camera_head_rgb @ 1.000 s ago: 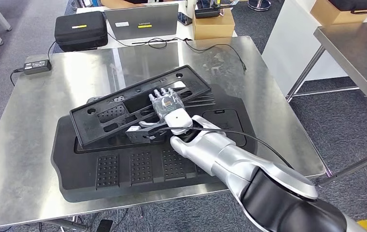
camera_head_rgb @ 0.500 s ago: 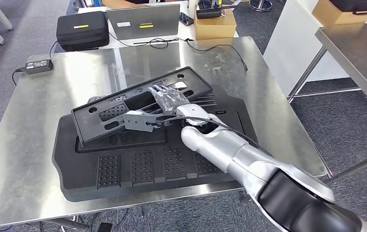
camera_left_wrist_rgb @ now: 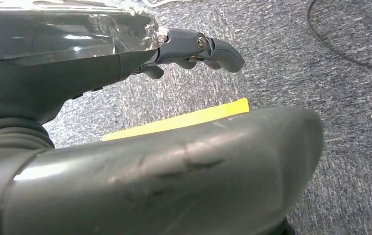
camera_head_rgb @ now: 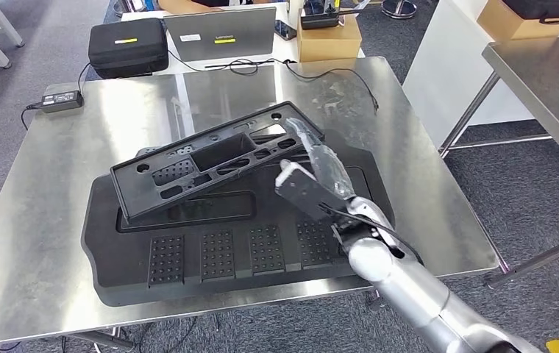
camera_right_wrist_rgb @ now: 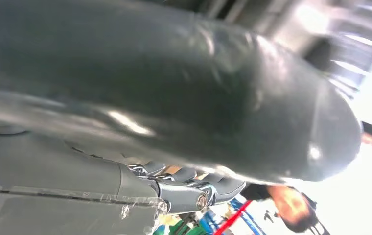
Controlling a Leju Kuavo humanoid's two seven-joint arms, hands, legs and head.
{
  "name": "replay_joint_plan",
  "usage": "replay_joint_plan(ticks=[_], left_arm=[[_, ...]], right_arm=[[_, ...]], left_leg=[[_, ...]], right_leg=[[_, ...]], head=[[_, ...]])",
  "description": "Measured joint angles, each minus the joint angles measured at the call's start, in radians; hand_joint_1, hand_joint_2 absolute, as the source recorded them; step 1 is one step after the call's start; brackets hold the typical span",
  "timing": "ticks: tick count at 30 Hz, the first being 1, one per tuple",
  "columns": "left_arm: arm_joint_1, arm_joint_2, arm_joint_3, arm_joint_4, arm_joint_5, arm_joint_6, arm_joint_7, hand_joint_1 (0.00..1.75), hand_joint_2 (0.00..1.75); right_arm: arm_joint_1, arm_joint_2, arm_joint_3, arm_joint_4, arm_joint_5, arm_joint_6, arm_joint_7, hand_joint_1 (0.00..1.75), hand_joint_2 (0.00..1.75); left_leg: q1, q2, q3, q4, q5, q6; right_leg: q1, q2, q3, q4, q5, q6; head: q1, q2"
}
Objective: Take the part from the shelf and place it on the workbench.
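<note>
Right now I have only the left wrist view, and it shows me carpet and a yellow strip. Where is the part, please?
Observer: The black part lies tilted on a larger black panel, on top of the steel workbench.
Operator: Is the right hand holding it?
Observer: It does not seem so. The right hand is at the part's right end with its fingers apart, not closed around it.
Operator: Is anything else on the bench?
Observer: A power adapter with its cable sits at the far left corner, apart from the part.
</note>
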Motion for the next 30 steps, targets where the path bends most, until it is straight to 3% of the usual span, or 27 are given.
replay_joint_plan(ticks=[8, 12, 17, 24, 28, 30], left_arm=[[0.001, 0.000, 0.002, 0.000, 0.029, 0.003, 0.000, 0.00, 0.00], [0.001, 0.001, 0.003, 0.000, 0.034, 0.003, 0.007, 0.00, 0.00], [0.000, 0.004, 0.003, 0.000, 0.026, 0.003, 0.014, 0.00, 0.00], [0.000, 0.005, 0.003, 0.000, 0.027, 0.001, 0.015, 0.00, 0.00], [0.000, 0.010, 0.003, 0.001, 0.034, -0.002, 0.015, 0.00, 0.00], [-0.001, 0.011, 0.004, 0.001, 0.037, -0.002, 0.015, 0.00, 0.00]], right_arm=[[0.281, -0.034, -0.143, -0.262, -0.182, -0.035, -0.261, 0.00, 0.00], [0.406, -0.034, -0.192, -0.369, -0.196, -0.085, -0.339, 0.00, 0.00], [0.499, -0.035, -0.230, -0.482, -0.163, -0.134, -0.366, 0.00, 0.00], [0.539, -0.040, -0.257, -0.567, -0.142, -0.159, -0.367, 0.00, 0.00], [0.555, -0.042, -0.261, -0.603, -0.141, -0.177, -0.382, 0.00, 0.00], [0.557, -0.043, -0.263, -0.617, -0.142, -0.179, -0.384, 0.00, 0.00]], left_leg=[[0.000, 0.000, 0.001, -0.001, -0.001, 0.000], [0.000, 0.000, 0.001, -0.002, -0.002, 0.000], [0.000, 0.002, 0.001, -0.002, -0.003, -0.001], [0.000, 0.002, 0.002, -0.002, -0.003, 0.000], [-0.005, 0.004, 0.001, 0.005, -0.004, 0.015], [-0.002, 0.006, 0.010, -0.014, 0.009, 0.024]], right_leg=[[0.000, 0.000, 0.001, 0.000, -0.002, 0.001], [0.000, 0.000, 0.001, 0.000, -0.003, 0.001], [0.000, 0.000, 0.001, 0.000, -0.003, 0.001], [0.000, 0.001, 0.001, 0.000, -0.003, 0.001], [-0.011, -0.002, 0.006, -0.008, 0.003, 0.012], [-0.011, -0.002, 0.010, -0.009, 0.004, 0.021]], head=[[0.001, 0.000], [0.001, 0.000], [0.002, 0.000], [0.002, 0.000], [-0.002, 0.000], [-0.006, 0.000]])
